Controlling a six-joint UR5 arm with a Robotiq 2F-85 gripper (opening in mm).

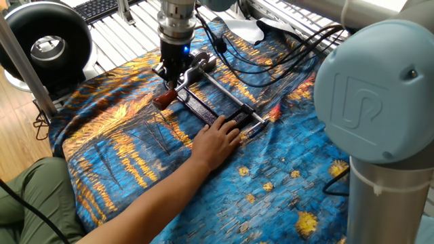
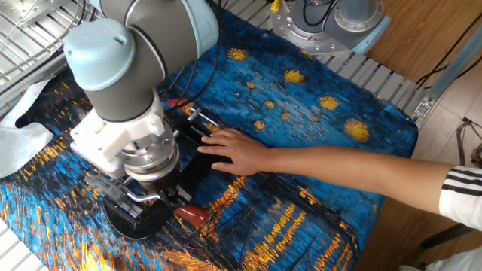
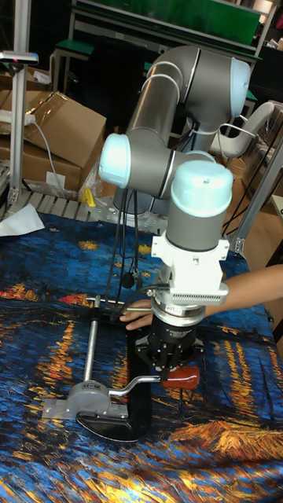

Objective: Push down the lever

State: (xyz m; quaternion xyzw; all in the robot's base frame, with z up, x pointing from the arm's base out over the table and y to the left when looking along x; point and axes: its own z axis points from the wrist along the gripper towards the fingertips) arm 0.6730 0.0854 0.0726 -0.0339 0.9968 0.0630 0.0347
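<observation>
Reddish-brown and rounded, the tip of the lever (image 1: 163, 99) pokes out just below the gripper (image 1: 172, 76) at the end of the clamp frame (image 1: 203, 108) nearest the black fan (image 1: 45, 45), low over the blue and orange painted cloth (image 1: 122, 149). In the tall fixed view the tip (image 3: 181, 377) sits directly beneath the gripper (image 3: 175, 357), apparently touching it, with the slim arm curving away to the grey base by the silver rod (image 3: 89, 346). The other fixed view shows the same tip (image 2: 193, 216) close to the cloth, so the stroke looks well advanced but probably not finished.

The fingers are all but shut, and nothing shows that they grip the lever rather than bear on it from above.

A person's hand (image 1: 215, 142) presses flat on the far part of the frame, steadying it.

To finish well, the arm would best press straight down on the rounded tip, following its arc so the contact does not slide off sideways. The push should be slow and stop once the lever bottoms out, since the frame depends on that hand to keep from tipping or skidding on the cloth.
</observation>
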